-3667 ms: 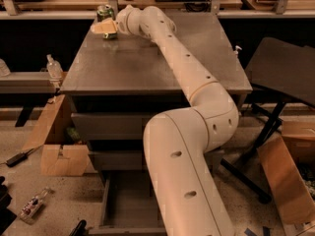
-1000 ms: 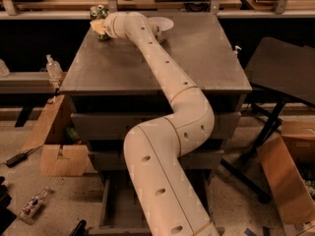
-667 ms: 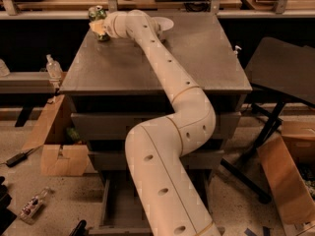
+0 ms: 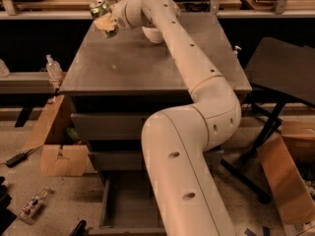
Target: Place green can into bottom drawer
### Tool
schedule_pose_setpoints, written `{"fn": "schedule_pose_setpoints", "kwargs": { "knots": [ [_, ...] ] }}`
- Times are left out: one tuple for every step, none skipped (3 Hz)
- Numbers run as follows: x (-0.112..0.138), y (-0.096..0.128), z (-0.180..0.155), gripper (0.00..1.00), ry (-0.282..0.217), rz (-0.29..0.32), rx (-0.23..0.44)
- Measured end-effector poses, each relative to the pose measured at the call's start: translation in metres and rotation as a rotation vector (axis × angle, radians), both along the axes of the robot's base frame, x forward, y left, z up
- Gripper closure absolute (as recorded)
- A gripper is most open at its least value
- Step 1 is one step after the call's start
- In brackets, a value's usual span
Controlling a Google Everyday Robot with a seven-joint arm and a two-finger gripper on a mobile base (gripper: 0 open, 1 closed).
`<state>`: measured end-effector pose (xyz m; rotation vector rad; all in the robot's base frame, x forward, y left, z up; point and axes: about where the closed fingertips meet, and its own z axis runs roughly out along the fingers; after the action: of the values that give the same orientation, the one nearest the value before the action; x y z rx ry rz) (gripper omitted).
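Grey cabinet top [image 4: 142, 68] is in the upper middle of my view. At its back left corner my gripper [image 4: 104, 19] is holding the green can [image 4: 97, 7], jaws closed on its body, and the can is tilting with its silver top uppermost. Just right of the wrist, the white bowl [image 4: 150, 35] is sitting on the top. Low down, the bottom drawer [image 4: 125, 203] is standing pulled open, well apart from the can.

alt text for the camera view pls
A white robot arm reaches over a grey cabinet, its gripper shut on the green can at the far left corner. A white bowl sits nearby; the bottom drawer stands open below.
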<state>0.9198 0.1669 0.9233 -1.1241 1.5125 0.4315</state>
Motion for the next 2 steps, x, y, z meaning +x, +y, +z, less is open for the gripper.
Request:
{"fn": "schedule_pose_setpoints", "kwargs": {
  "knots": [
    [-0.036, -0.031, 0.031, 1.00, -0.002, 0.003, -0.142],
    [-0.071, -0.079, 0.079, 1.00, -0.022, -0.064, -0.192]
  ]
}}
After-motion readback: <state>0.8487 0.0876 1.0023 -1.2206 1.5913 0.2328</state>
